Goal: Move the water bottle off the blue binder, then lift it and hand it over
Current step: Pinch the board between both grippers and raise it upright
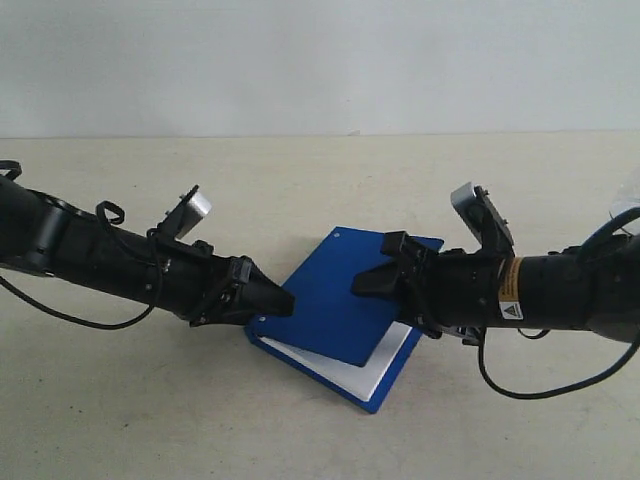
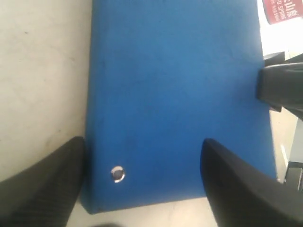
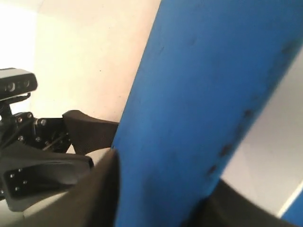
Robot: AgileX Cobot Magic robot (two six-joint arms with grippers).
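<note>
The blue binder (image 1: 335, 300) lies at the table's middle, its cover raised a little over white pages (image 1: 385, 365). My right gripper (image 1: 365, 282) reaches over the binder's right side. In the right wrist view the cover (image 3: 203, 94) runs between the jaws of this gripper (image 3: 161, 189), which are still closing. My left gripper (image 1: 278, 300) sits at the binder's left corner. Its jaws (image 2: 144, 156) stand open around the corner with a silver rivet (image 2: 117, 174). Of the water bottle, only a bit of red label (image 2: 284, 12) shows beyond the binder (image 2: 175, 85).
A beige table (image 1: 150, 420) stretches all round the binder, with a pale wall behind. Both black arms lie low over the table from either side. One finger of the right gripper (image 2: 279, 87) shows past the binder's far edge in the left wrist view.
</note>
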